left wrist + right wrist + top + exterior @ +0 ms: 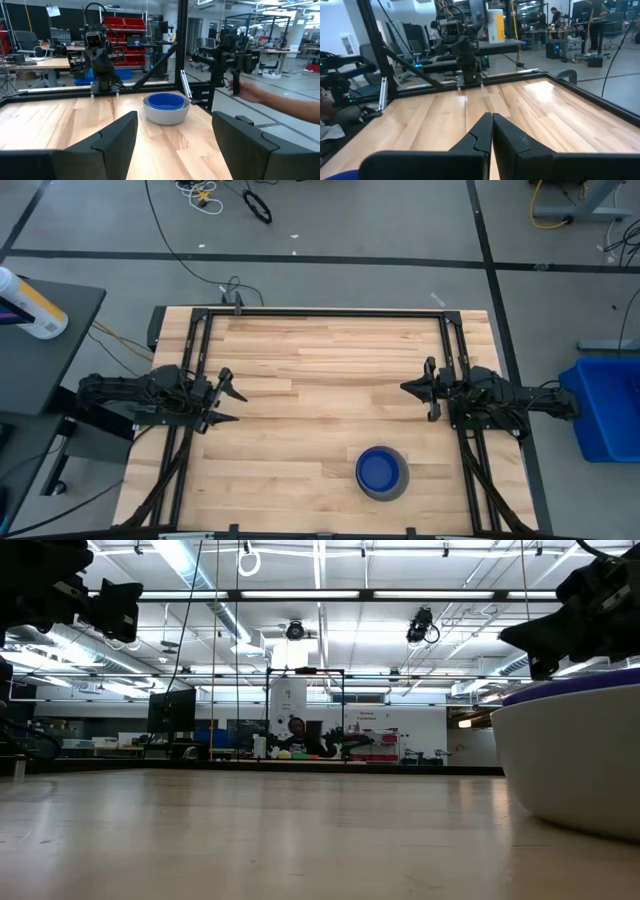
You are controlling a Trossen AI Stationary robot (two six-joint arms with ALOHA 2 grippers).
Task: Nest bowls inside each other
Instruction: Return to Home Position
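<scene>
Table (320, 350): light wood, filling the middle of the high view.
Left gripper (238, 407): middle left, over the table's edge, fingers spread apart, holding nothing.
Right gripper (408, 388): middle right, fingers pressed together, empty.
Grey bowl (401, 485): lower right of the table.
Dark blue bowl (379, 469): nested inside the grey bowl.

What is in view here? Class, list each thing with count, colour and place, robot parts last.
Table: one, light wood, centre.
Grey bowl: one, grey, on the table's right half.
Dark blue bowl: one, dark blue, nested inside the grey bowl.
Bottle: one, white and yellow, on dark stand left of table.
Bin: one, blue, floor right of table.
Left hand: one, dark, open, table's left edge.
Right hand: one, dark, shut, table's right edge.
</scene>
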